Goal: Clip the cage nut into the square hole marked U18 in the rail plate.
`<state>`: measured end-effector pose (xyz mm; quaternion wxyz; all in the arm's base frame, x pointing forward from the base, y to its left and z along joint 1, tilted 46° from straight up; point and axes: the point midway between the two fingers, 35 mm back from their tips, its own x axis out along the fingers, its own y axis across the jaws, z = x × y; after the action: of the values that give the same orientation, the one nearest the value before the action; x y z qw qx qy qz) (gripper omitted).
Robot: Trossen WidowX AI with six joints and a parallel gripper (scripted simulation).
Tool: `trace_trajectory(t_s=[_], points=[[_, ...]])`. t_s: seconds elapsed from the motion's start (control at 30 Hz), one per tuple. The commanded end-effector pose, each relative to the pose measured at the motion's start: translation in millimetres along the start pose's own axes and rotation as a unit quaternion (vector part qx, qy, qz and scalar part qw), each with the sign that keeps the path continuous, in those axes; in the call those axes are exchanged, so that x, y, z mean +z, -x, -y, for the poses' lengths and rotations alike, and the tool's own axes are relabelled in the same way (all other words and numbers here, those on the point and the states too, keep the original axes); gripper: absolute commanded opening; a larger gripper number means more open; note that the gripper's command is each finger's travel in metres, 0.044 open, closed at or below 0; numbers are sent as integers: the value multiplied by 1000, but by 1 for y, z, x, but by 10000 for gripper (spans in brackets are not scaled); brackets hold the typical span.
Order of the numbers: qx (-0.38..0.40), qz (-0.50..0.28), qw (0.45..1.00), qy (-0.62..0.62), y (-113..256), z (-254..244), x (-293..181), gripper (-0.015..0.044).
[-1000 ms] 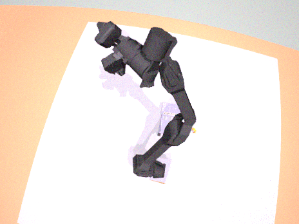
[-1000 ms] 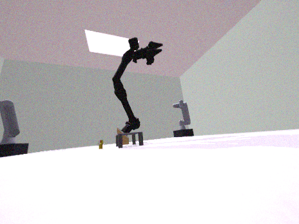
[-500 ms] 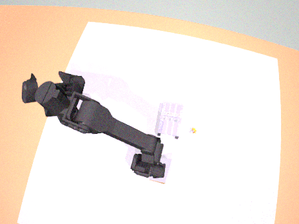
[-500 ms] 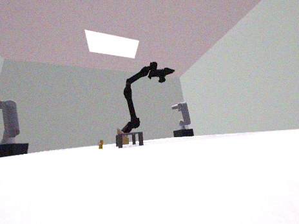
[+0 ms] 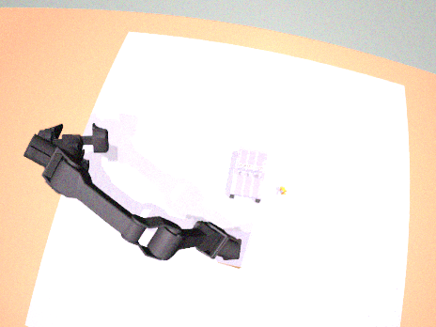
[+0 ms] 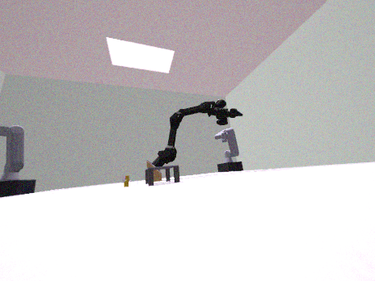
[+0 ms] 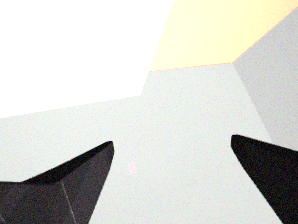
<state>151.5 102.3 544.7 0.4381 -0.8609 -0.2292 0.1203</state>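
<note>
And you've got the gripper (image 5: 77,127) (image 6: 234,118) (image 7: 172,141) spread right out, fingers wide apart and holding nothing! It's up in the air, well apart from the rail plate (image 5: 241,183) (image 6: 163,167), between 9 and 10 o'clock of it in the top view. Your arm (image 5: 105,204) (image 6: 172,133) arches over from its foot, down around 6 o'clock of the plate.

Now look for your cage nut (image 5: 282,190) (image 6: 126,181): there it is, the small yellow piece, standing on the white desk (image 5: 329,117) (image 6: 202,234) (image 7: 60,50) at about 4 o'clock of the plate from above, near it but not touching. So the nut is outside the plate, not hanging in U18! The plate itself stands raised on legs, and from overhead you can catch its row of markings, too blurred to read; which hole is U18, you can't tell.

Over in the exterior view, you've a grey robot (image 6: 15,149) at 9 o'clock and a smaller grey robot (image 6: 232,143) just below your gripper, both on dark blocks.
</note>
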Motion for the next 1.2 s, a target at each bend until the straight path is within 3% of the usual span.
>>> trace_trajectory(t_s=[0.0, 0.27, 0.53, 0.67, 0.9, 1.17], points=[[95, 15, 995, -9, -52, -38, 20, 440], [253, 30, 965, -57, -118, -132, 30, 440], [367, 26, 923, -115, -140, -223, 18, 440], [439, 36, 880, -179, -148, -291, 18, 440], [535, 42, 786, -307, -132, -402, 21, 440], [599, 35, 631, -491, -74, -516, 41, 440]])
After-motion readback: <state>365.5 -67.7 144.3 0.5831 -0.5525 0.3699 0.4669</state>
